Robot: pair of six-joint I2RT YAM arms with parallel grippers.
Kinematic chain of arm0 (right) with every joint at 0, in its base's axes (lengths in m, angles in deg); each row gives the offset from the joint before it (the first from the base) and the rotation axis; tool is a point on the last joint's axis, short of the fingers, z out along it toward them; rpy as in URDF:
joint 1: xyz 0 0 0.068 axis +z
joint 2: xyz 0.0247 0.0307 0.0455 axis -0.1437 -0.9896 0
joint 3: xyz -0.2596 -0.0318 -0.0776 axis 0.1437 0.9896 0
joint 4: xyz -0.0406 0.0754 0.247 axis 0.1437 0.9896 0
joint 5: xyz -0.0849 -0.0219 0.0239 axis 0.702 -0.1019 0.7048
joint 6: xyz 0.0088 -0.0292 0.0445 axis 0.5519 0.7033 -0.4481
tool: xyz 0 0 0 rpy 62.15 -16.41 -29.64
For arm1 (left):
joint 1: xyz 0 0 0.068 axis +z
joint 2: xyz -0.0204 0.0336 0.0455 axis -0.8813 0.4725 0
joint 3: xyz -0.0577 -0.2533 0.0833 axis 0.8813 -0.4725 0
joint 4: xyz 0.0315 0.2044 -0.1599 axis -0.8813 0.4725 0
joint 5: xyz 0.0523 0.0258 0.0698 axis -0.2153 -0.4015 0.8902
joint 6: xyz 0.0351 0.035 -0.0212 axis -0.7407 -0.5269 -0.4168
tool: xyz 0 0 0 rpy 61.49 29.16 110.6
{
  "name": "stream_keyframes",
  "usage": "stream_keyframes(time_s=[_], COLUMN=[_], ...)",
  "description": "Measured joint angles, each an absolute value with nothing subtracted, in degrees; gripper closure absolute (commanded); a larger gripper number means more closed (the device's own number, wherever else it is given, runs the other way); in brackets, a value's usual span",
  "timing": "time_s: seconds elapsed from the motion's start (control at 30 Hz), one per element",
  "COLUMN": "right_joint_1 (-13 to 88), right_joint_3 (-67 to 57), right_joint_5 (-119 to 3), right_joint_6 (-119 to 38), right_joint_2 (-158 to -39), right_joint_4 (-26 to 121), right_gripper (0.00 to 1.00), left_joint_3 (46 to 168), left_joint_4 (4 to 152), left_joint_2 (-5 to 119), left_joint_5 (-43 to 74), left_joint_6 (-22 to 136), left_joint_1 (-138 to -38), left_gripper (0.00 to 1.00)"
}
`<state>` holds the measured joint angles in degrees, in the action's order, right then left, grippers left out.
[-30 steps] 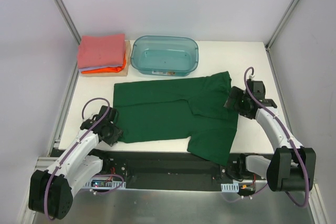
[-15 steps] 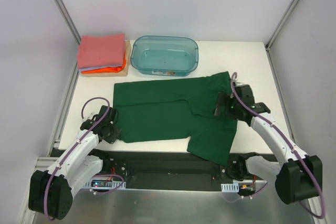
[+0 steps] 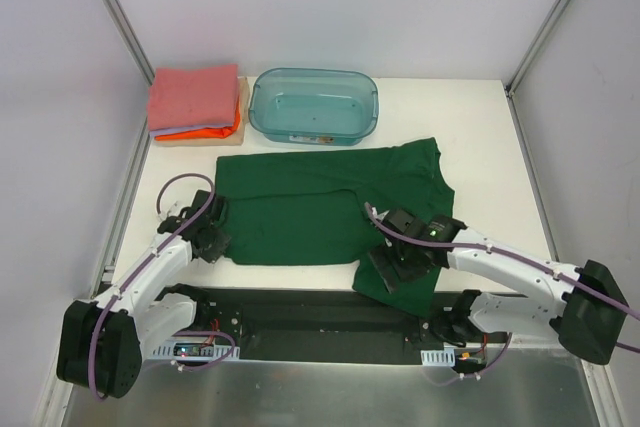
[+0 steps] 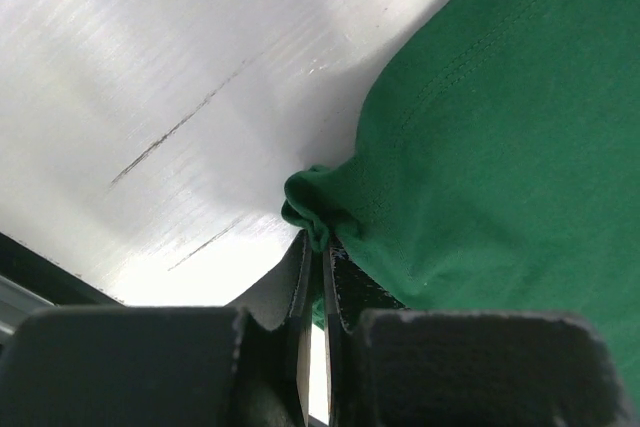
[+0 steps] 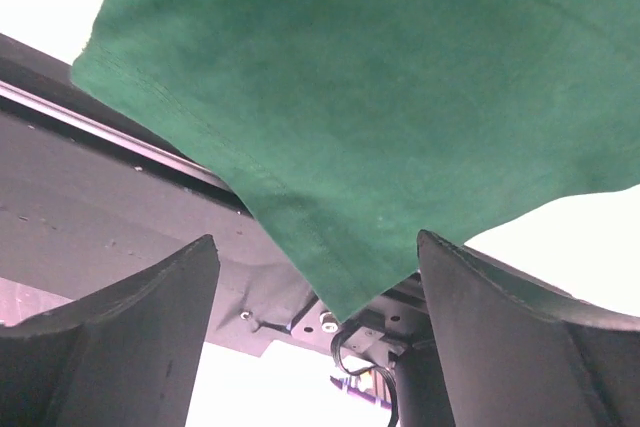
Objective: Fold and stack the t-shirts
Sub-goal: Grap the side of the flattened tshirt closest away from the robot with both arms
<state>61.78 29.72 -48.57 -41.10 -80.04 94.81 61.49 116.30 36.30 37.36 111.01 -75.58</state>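
The dark green t-shirt point(image 3: 300, 202) lies spread across the white table, one end drooping over the near edge. My left gripper point(image 3: 213, 239) is shut on its near-left corner; the left wrist view shows a bunched fold of the green cloth point(image 4: 310, 202) pinched between the closed pads of the left gripper point(image 4: 322, 247). My right gripper point(image 3: 393, 269) hovers open over the drooping end. In the right wrist view that green corner point(image 5: 330, 147) hangs between the spread fingers of the right gripper point(image 5: 315, 247), untouched. Folded salmon-pink, lavender and orange t-shirts point(image 3: 193, 97) sit stacked at the far left.
A translucent teal bin point(image 3: 372, 112) stands behind the green shirt, beside the stack. The black base rail point(image 3: 300, 312) runs along the near table edge below the drooping cloth. Frame posts rise at the far corners. Bare white table point(image 3: 480, 137) shows at the right.
My right arm swung from the shirt's right side to its near drooping end, jaws narrowing slightly. The left gripper shut on the near-left corner and drew it slightly inward.
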Motion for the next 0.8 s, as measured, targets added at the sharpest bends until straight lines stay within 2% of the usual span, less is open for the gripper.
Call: stream_keyframes(time_s=[0.17, 0.47, 0.8], right_joint_1=[64.2, 63.57, 62.78], right_joint_3=[31.09, 31.36, 33.06], right_joint_5=[-48.39, -46.62, -45.27], right_joint_6=[-43.13, -47.61, -52.53], right_joint_2=[-82.14, -91.51, -93.74], right_joint_4=[96.69, 93.28, 91.69], right_gripper=[0.22, 0.35, 0.44], left_joint_3=[61.49, 61.49, 61.49], left_joint_4=[115.75, 115.34, 115.27], left_joint_2=[36.11, 34.73, 34.64], left_joint_5=[37.42, 37.42, 37.4], left_joint_6=[110.38, 109.05, 108.87], left_joint_1=[-75.58, -75.58, -75.58], left_gripper=[1.0, 1.0, 1.0])
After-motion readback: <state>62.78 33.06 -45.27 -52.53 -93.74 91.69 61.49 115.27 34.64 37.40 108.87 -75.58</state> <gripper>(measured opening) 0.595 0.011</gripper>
